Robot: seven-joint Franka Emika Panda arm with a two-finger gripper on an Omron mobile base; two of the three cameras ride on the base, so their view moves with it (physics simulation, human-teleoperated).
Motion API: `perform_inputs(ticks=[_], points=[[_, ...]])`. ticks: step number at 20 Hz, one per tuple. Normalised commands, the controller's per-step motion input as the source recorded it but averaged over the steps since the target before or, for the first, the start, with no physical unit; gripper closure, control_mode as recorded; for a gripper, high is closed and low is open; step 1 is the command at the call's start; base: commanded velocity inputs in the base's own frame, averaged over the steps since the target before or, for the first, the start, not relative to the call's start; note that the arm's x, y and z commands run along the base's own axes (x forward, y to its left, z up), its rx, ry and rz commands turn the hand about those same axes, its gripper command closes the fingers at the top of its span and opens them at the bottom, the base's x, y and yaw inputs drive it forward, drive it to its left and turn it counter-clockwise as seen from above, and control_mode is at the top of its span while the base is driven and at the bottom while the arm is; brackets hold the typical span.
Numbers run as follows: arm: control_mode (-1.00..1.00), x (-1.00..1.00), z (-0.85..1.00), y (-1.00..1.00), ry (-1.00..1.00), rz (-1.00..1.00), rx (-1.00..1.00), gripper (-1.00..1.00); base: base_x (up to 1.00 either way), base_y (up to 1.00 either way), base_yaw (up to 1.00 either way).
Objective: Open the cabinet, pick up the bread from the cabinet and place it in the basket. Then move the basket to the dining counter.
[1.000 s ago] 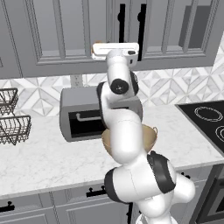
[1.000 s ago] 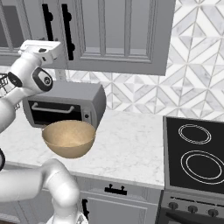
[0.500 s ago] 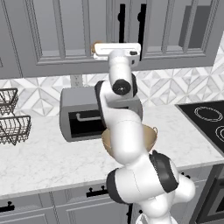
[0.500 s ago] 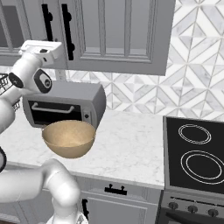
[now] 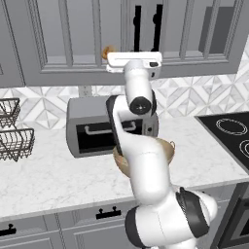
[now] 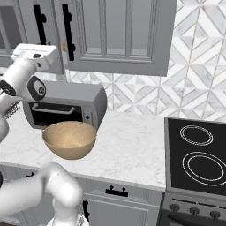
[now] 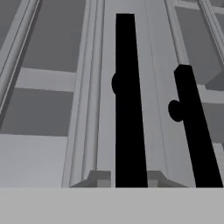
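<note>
Now the closed fingers [image 7: 126, 178] hold the cabinet's [image 5: 63, 44] stiff black handle [image 7: 125, 100] and pull it.

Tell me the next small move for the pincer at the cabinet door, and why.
Probably keep hold of the left bar handle and pull the door further open. In the hand view the black bar runs up between the two fingertips, which grip it from either side, and the left cabinet door looks slightly open. The bread sits behind the glass.

Hidden and cut-off parts
The bread [image 5: 107, 51] peeks past the hand; the basket [image 5: 167, 147] sits mostly behind the arm.
</note>
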Motion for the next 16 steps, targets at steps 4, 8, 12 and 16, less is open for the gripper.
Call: perform_inputs(ticks=[4, 8, 12, 16], points=[[-1.0, -0.87, 0.09, 0.74, 0.11, 0.0, 0.0, 1.0, 0.0, 0.0, 0.0], [-1.0, -0.89, 0.14, 0.86, 0.13, 0.0, 0.0, 1.0, 0.0, 0.0, 0.0], [-1.0, -0.98, 0.07, 0.95, 0.13, 0.0, 0.0, 1.0, 0.0, 0.0, 0.0], [-1.0, -0.97, 0.04, 1.0, 0.15, 0.0, 0.0, 1.0, 0.0, 0.0, 0.0]])
